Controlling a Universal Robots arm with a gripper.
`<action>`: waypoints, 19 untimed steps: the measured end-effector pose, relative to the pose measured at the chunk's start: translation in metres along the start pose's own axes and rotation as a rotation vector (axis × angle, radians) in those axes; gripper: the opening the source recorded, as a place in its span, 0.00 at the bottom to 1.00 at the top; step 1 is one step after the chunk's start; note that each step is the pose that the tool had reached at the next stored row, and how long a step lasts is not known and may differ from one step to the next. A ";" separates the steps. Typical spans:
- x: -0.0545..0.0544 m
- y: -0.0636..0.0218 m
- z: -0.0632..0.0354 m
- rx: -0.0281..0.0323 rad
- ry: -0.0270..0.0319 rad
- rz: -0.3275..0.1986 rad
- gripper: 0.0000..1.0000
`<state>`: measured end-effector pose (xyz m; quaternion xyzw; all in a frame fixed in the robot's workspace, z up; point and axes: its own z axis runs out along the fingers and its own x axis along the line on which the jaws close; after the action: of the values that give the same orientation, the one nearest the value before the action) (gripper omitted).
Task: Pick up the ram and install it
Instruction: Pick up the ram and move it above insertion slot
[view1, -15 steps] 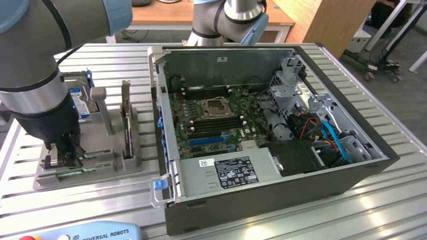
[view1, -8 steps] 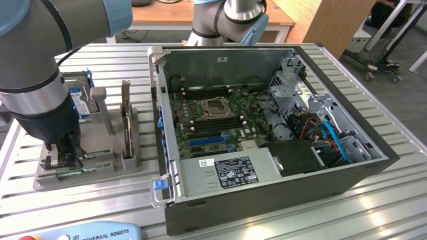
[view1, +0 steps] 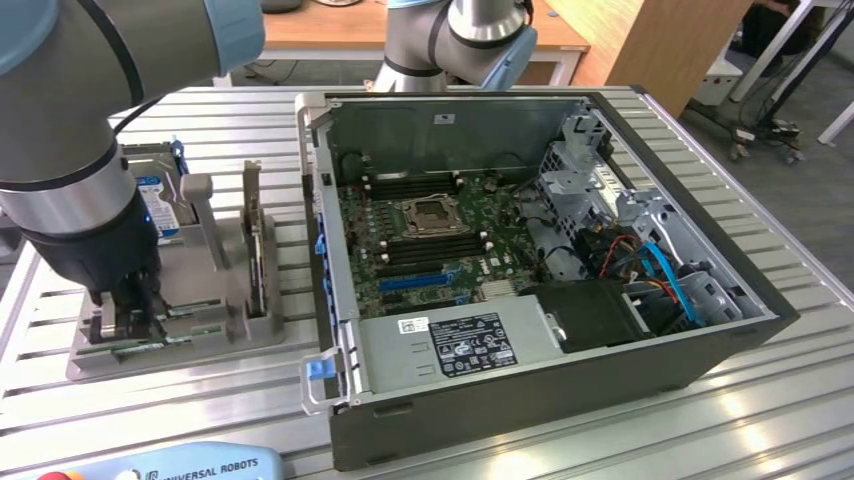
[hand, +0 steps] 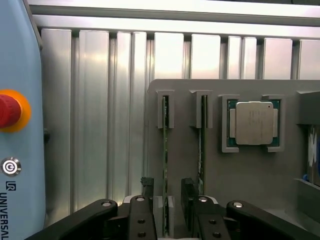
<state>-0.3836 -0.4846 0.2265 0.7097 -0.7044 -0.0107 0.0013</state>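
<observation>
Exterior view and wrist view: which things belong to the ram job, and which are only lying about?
For the job: ram; gripper, open around it; motherboard in the open computer case.
Lying about: second green stick; processor; hard drive; teach pendant.

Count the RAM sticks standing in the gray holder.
2. One RAM stick stands between the open jaws; the second stick stands in the next slot, nearer the CPU. None seems hidden.
</observation>
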 end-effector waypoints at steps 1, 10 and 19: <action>0.000 0.0000 0.0005 0.0001 0.0000 0.000 0.36; 0.001 -0.0002 0.0076 -0.0002 0.0002 0.000 0.36; 0.001 -0.0003 0.0138 -0.0004 0.0003 0.000 0.36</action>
<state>-0.3835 -0.4854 0.2127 0.7098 -0.7043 -0.0108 0.0015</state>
